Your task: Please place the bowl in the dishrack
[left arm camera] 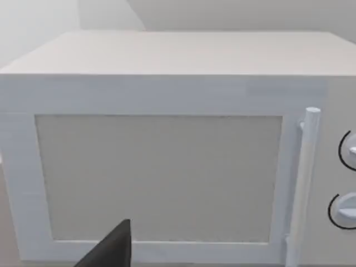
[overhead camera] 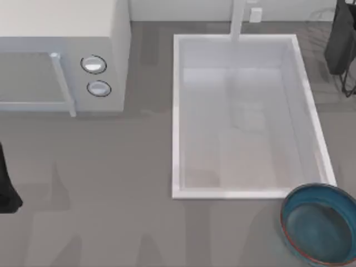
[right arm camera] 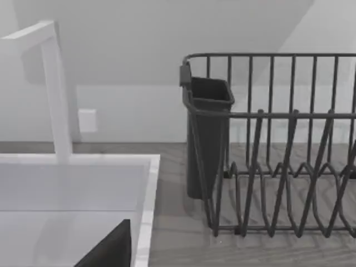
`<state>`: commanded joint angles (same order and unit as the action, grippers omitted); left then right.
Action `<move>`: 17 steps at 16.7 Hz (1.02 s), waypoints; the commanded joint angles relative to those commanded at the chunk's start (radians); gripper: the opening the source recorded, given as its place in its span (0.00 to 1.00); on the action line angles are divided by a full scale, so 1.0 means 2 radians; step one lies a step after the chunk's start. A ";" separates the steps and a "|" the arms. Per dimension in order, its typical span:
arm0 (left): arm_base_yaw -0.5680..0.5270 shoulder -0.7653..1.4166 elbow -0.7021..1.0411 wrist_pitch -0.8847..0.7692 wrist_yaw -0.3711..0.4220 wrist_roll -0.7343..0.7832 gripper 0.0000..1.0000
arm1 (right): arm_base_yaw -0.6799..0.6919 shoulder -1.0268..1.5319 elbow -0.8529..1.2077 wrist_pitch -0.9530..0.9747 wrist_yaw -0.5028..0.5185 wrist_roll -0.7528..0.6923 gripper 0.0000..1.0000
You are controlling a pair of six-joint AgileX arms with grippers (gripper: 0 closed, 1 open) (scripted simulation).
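- The left claw (left arm camera: 114,250) appears as a dark wedge at the edge of the left wrist view, facing the door of the white microwave (left arm camera: 167,161); whether its fingers are spread or pressed together I cannot tell.
- In the top view the left arm (overhead camera: 6,186) sits at the far left edge of the worktop (overhead camera: 111,211), well apart from the bowl, and looks parked.
- The right claw (right arm camera: 111,247) is likewise a dark wedge in the right wrist view, off to the right of the sink and out of the top view; its fingers cannot be judged either, and nothing is seen held in it.
- From there the right wrist camera looks toward the dishrack (right arm camera: 278,167), a dark wire rack with a cutlery holder (right arm camera: 207,139) at its near corner, standing just beside the white sink (right arm camera: 78,183) and its faucet (right arm camera: 55,89).
- The rack's slots look bare as far as they show.
- The bowl (overhead camera: 318,223), blue with a reddish-brown rim, sits upright on the worktop at the near right, just off the sink's (overhead camera: 177,111) near right corner and untouched by either claw.
- In the top view the dishrack (overhead camera: 342,44) is at the far right edge, well apart from the bowl.
- Judgement: nothing is done yet; reaching, grasping, carrying and setting the bowl in the rack all remain, likely for the right arm.
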<state>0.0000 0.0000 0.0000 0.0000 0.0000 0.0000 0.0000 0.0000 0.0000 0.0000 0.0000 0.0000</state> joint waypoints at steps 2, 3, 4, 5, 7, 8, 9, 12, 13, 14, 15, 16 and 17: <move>0.000 0.000 0.000 0.000 0.000 0.000 1.00 | 0.000 0.001 0.001 -0.001 0.000 0.000 1.00; 0.000 0.000 0.000 0.000 0.000 0.000 1.00 | 0.001 0.006 0.006 -0.006 0.000 0.001 1.00; 0.000 0.000 0.000 0.000 0.000 0.000 1.00 | 0.003 0.017 0.017 -0.017 0.001 0.003 1.00; 0.000 0.000 0.000 0.000 0.000 0.000 1.00 | 0.006 0.033 0.032 -0.032 0.001 0.006 1.00; 0.000 0.000 0.000 0.000 0.000 0.000 1.00 | 0.014 0.081 0.075 -0.079 0.002 0.015 1.00; 0.000 0.000 0.000 0.000 0.000 0.000 1.00 | 0.019 0.113 0.102 -0.109 0.002 0.020 1.00; 0.000 0.000 0.000 0.000 0.000 0.000 1.00 | 0.025 0.151 0.130 -0.142 0.002 0.026 1.00; 0.000 0.000 0.000 0.000 0.000 0.000 1.00 | 0.044 0.288 0.221 -0.258 0.001 0.046 1.00; 0.000 0.000 0.000 0.000 0.000 0.000 1.00 | 0.050 0.337 0.253 -0.298 0.000 0.053 1.00; 0.000 0.000 0.000 0.000 0.000 0.000 1.00 | 0.057 0.386 0.284 -0.337 0.000 0.060 1.00; 0.000 0.000 0.000 0.000 0.000 0.000 1.00 | 0.063 0.433 0.314 -0.375 -0.001 0.067 1.00; 0.000 0.000 0.000 0.000 0.000 0.000 1.00 | 0.069 0.476 0.343 -0.411 -0.002 0.073 1.00; 0.000 0.000 0.000 0.000 0.000 0.000 1.00 | 0.075 0.515 0.371 -0.444 -0.002 0.079 1.00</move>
<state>0.0000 0.0000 0.0000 0.0000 0.0000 0.0000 0.1494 1.0308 0.7415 -0.8874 -0.0042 0.1576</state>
